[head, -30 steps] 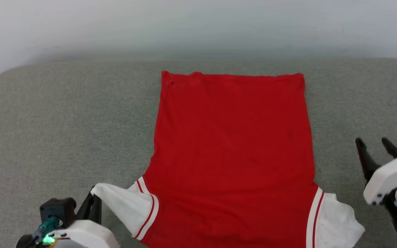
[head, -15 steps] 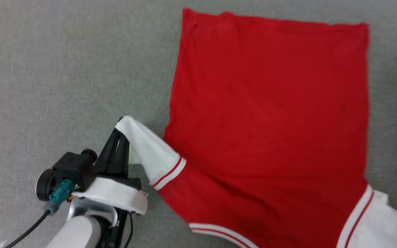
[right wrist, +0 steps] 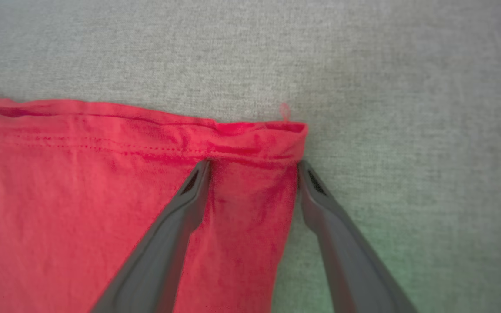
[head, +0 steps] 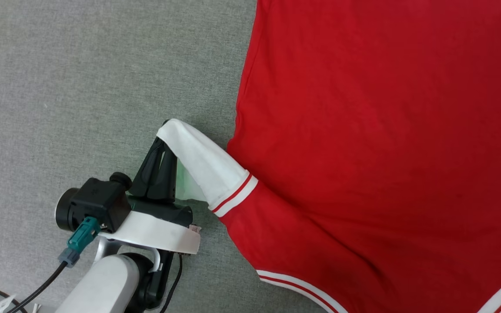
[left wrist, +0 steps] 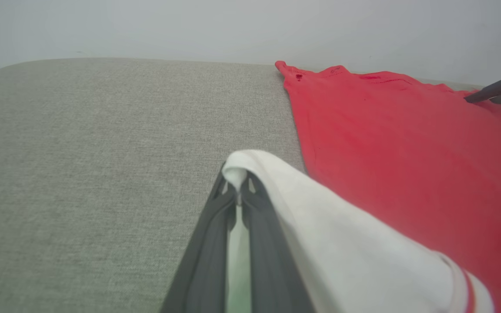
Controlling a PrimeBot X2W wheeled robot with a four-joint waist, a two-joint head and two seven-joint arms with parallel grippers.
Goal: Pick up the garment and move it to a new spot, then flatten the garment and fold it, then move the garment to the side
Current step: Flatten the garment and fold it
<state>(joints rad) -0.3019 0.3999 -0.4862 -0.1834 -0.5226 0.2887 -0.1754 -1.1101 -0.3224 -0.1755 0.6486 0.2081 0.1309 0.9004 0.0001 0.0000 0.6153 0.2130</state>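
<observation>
Left gripper (head: pixel 160 150): jaws closed together, pinching the outer tip of the white left sleeve (head: pixel 205 167). The left wrist view confirms it, with white cloth nipped between the two fingertips and draped over them. The sleeve is raised off the grey tabletop (head: pixel 81 87) and slopes down from the fingertips to the red-striped cuff band, where it joins the body.

The garment (head: pixel 385 143) lies directly to the right of this gripper. It is spread flat, red side up, with no print visible from here. Its long axis runs from the near edge of the tabletop to the far edge, sleeves toward the near edge and hem toward the far edge. The left side seam runs just beside the lifted sleeve.

Right gripper (right wrist: pixel 254 167): jaws wide apart and holding nothing. It is poised at the far right corner of the hem (right wrist: pixel 259 130), one finger over the red cloth and the other over bare tabletop just outside the side edge. We cannot tell whether the fingertips touch the cloth.

Judgement: we are at the flatten-and-fold stage, with the sleeve in hand. The deciding relation is that the body sits to the right of the left gripper and across its pull line. Carrying the sleeve right would lay it over the body. Drawing it toward the left edge would tension it flat. The left arm is the nearer one for either move.

Risk: a single-point pinch may drag the shoulder.
</observation>
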